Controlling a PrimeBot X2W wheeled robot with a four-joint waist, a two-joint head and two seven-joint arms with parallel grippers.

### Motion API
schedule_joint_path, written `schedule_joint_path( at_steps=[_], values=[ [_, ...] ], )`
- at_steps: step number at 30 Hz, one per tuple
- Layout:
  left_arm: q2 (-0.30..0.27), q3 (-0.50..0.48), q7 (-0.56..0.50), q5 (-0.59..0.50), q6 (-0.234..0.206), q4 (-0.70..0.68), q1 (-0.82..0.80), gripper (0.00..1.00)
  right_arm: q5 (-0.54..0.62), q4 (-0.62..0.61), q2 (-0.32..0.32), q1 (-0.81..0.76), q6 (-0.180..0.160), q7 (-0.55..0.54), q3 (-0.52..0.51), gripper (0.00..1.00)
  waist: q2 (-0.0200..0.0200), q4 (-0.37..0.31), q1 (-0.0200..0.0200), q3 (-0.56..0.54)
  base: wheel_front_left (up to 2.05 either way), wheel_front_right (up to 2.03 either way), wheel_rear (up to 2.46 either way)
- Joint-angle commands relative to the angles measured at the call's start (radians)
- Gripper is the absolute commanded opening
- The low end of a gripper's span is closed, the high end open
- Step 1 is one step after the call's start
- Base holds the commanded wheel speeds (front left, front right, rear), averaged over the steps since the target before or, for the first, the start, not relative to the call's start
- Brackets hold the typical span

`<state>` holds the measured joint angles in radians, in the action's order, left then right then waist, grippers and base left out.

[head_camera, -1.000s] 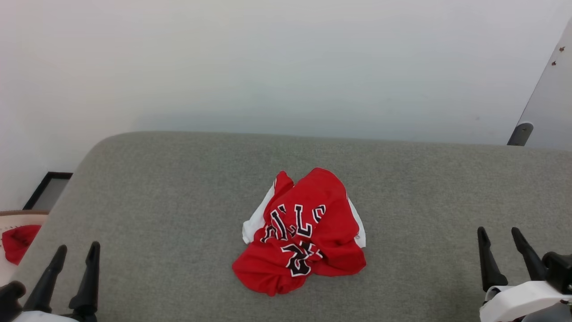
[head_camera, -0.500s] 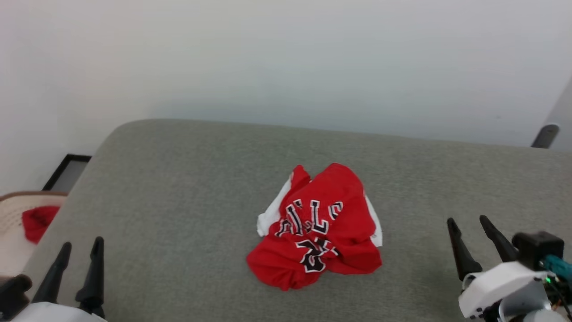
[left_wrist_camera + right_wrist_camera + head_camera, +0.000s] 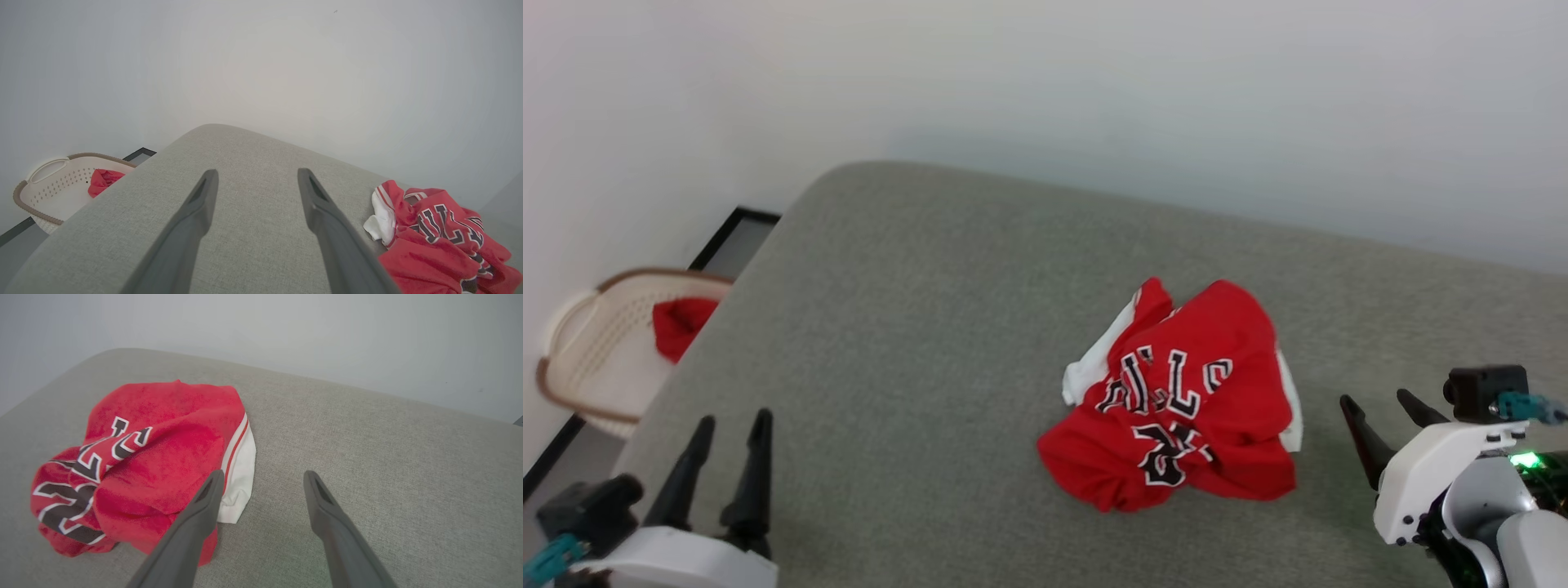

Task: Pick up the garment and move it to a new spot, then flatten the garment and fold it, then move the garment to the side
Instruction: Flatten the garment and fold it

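Red fabric dominates my feed: the crumpled red jersey shirt with white sleeves [image 3: 1176,408] [image 3: 433,241] [image 3: 135,465] lies in a heap on the grey upholstered cushion [image 3: 915,327], right of the cushion's middle and short of its far edge. Bunched this way it has no clear long axis. Its black white-outlined lettering runs across the cushion, climbing slightly to the right, and reads upright from my head camera, with the number on the cushion's near side. A white sleeve with striped trim pokes out toward the cushion's right end. My left gripper [image 3: 734,418] [image 3: 257,173] hangs over the cushion's near left corner and my right gripper [image 3: 1375,400] [image 3: 264,473] over its near right part, each with fingers spread and nothing between them. Off the cushion's left end sits a cream perforated basket [image 3: 596,359].
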<state>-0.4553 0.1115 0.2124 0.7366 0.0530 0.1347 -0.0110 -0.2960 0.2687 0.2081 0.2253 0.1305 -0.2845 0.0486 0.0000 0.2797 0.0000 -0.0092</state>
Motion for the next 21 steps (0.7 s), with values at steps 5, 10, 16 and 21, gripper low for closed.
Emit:
schedule_joint_path(
  at_steps=[5,10,16,21],
  values=[
    [0.031,0.013,0.017,-0.01,0.007,0.01,-0.031,1.0,0.009,0.006,0.019,0.035,0.0,-0.081,-0.003,1.0,0.0,0.068,0.0,0.083,0.0,0.0,0.0],
    [0.069,0.023,0.034,-0.008,0.02,0.03,-0.063,1.0,0.006,0.004,0.037,0.055,0.0,-0.153,-0.008,1.0,0.0,0.1,0.0,0.133,0.0,0.0,0.0],
    [0.105,0.034,0.044,-0.01,0.037,0.065,-0.104,1.0,-0.008,0.019,0.058,0.086,0.0,-0.225,0.004,1.0,0.0,0.132,0.0,0.185,0.0,0.0,0.0],
    [0.123,0.035,0.049,-0.01,0.053,0.094,-0.133,1.0,-0.017,0.059,0.071,0.117,0.0,-0.261,0.033,1.0,0.0,0.147,0.0,0.211,0.0,0.0,0.0]
  ],
)
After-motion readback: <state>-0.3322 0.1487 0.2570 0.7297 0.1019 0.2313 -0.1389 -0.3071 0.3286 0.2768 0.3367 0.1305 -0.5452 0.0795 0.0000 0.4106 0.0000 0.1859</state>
